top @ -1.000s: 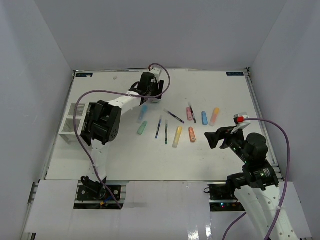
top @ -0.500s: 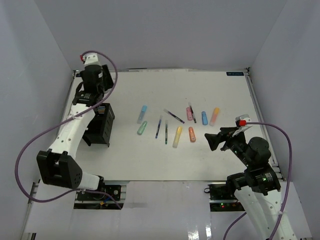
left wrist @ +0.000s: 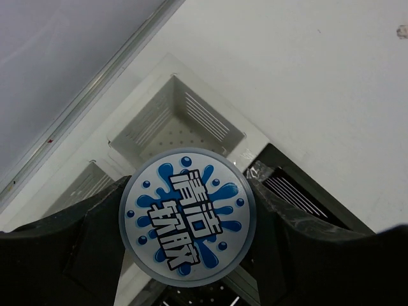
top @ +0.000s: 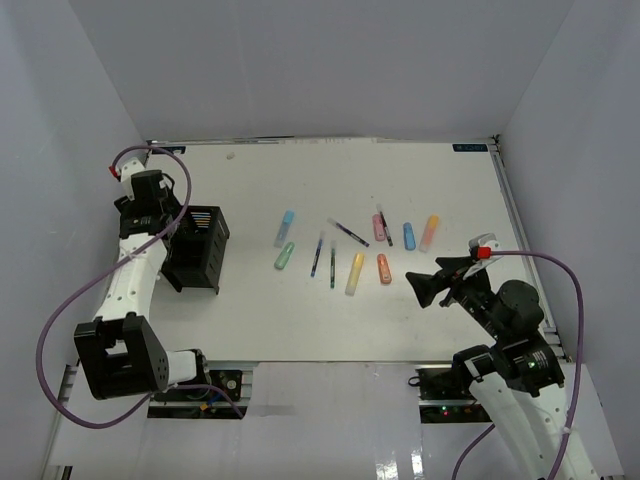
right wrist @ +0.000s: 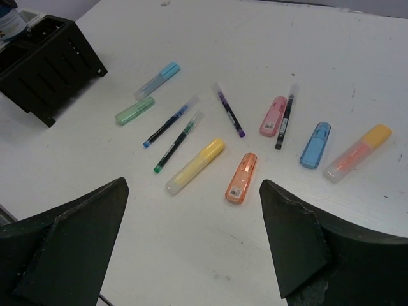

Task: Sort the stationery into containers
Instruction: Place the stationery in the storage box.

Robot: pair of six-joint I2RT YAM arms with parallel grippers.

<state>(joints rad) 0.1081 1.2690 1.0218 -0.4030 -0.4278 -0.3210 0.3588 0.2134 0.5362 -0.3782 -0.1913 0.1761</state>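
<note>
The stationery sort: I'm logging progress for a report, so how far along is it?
Nothing looks sorted yet: the visible compartment of the white tray is empty. In hand: the left gripper holds the tub of cleaning gel with the blue-white lid above that tray. Left: the markers and pens lie on the table, and the right gripper hangs open near them.

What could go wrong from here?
The tub in the left gripper hangs at the rim of the white tray, beside the black organizer; released here, it may hit the rim or land in the wrong container.
The pink marker lies close beside a dark pen; the open right gripper could catch both.
</note>
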